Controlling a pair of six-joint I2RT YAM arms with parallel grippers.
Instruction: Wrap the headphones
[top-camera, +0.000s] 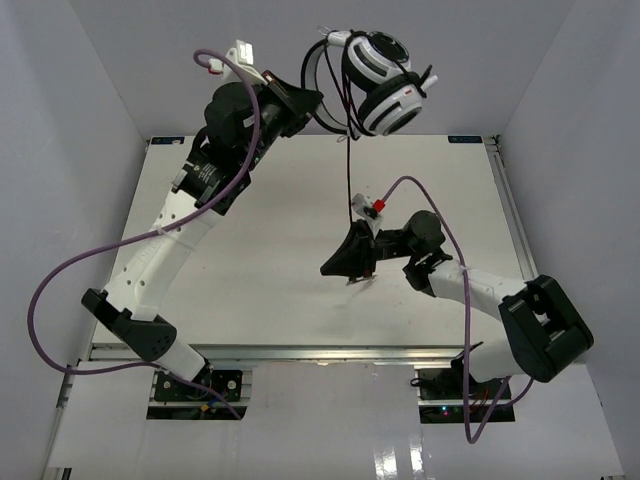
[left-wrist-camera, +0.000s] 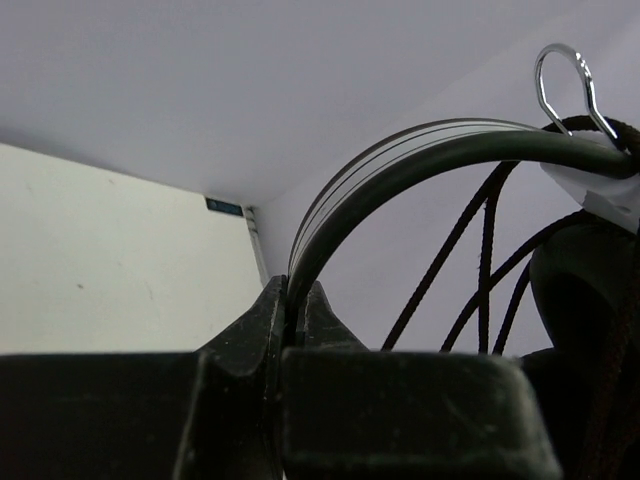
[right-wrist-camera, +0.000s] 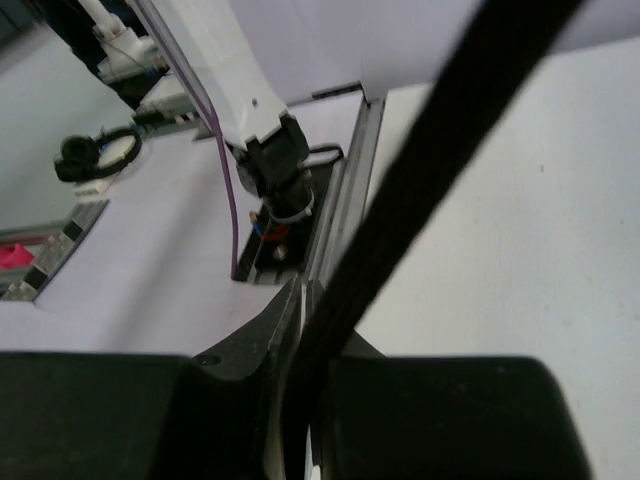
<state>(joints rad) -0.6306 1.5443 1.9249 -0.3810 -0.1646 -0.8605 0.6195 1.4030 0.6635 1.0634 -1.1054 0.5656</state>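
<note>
While L arm is raised high over the far edge of the bench (top-camera: 250, 260), the left tool (top-camera: 305, 100) holds the headphones (top-camera: 385, 75) up in the air, well clear of the bench surface. L wrist view: left tool (left-wrist-camera: 295, 295) fingers are together, clamped on the thin arched headband (left-wrist-camera: 400, 165), which enters the slot betw. them and curves up and to the right. Braided black strands (left-wrist-camera: 485, 250) hang below the band. A dark ear cup (left-wrist-camera: 580, 290) sits at the right edge and a small wire clip (left-wrist-camera: 565, 85) stands above the band.

Top view: ear cups w/ black pads hang side by side, tilted. The cord (top-camera: 349, 170) drops approx. straight down from the headphones to the right tool (top-camera: 345, 262), which sits low over mid-bench, R arm bent. Cord looks taut betw. the two.

R wrist view: right tool (right-wrist-camera: 305, 300) fingers are nearly together w/ the cord (right-wrist-camera: 430, 170) pinched betw. them. It runs up and to the right out of frame, blurred from being so close.

Frayed cord end shows just below the R tool in the top view. Can't tell if it touches the bench. Purple cables (top-camera: 40, 300) loop off both arms.
</note>
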